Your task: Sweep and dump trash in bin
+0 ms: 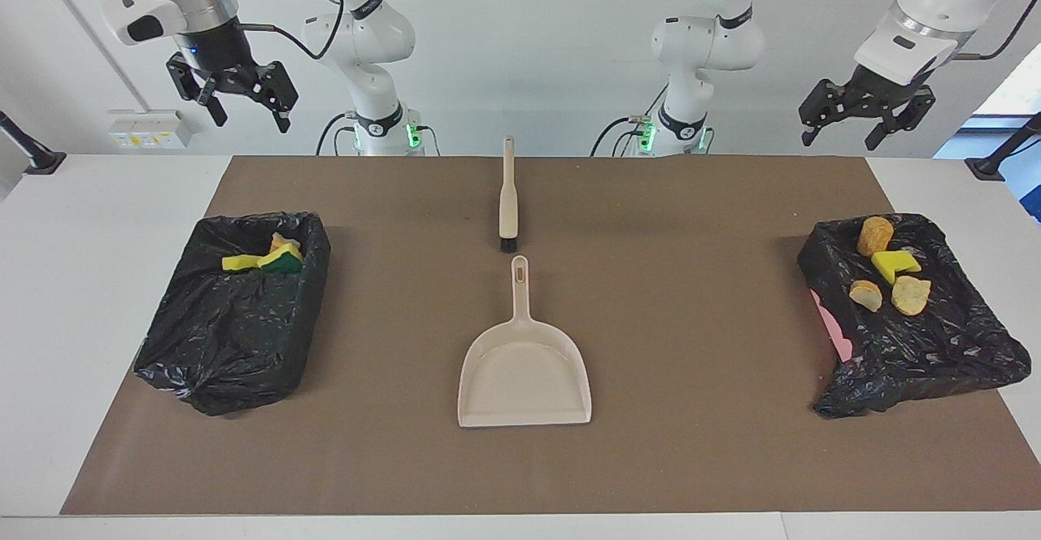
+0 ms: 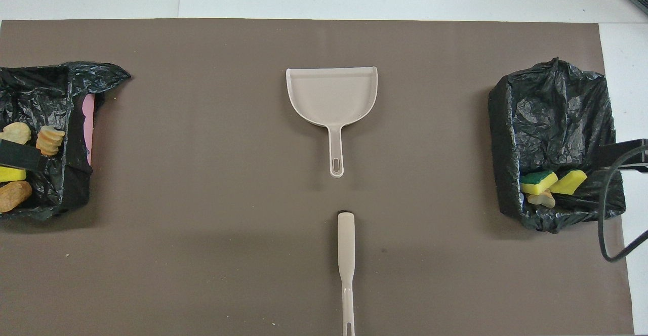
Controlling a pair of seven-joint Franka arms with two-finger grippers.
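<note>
Two bins w/ black bags sit on a brown mat (image 1: 691, 320) on the white counter (image 1: 81, 280). One bin (image 1: 236, 320) is at the right arm's end. It holds a yellow sponge bit (image 1: 237, 263), a green-and-yellow sponge bit (image 1: 283, 260) and a pale foam chunk (image 1: 280, 241), all touching at the side nearer the robots. The other bin (image 1: 919, 353) is at the left arm's end. It has some pink showing at its side, and on its bag lie an orange-brown lump (image 1: 874, 235), a yellow sponge piece (image 1: 895, 264) and 2 pale foam chunks (image 1: 865, 294), (image 1: 910, 294), close together.

Mid-mat lies a beige dustpan (image 1: 524, 373), flat, w/ its handle pointing at the robots. A small beige brush (image 1: 507, 194) lies just beside the handle tip, nearer the robots, bristles toward the pan, not touching it.

Left gripper (image 1: 866, 113) hangs high over the counter edge by its bin, fingers open, holding nothing. Right gripper (image 1: 232, 97) hangs high near its own end, fingers open, holding nothing too.
</note>
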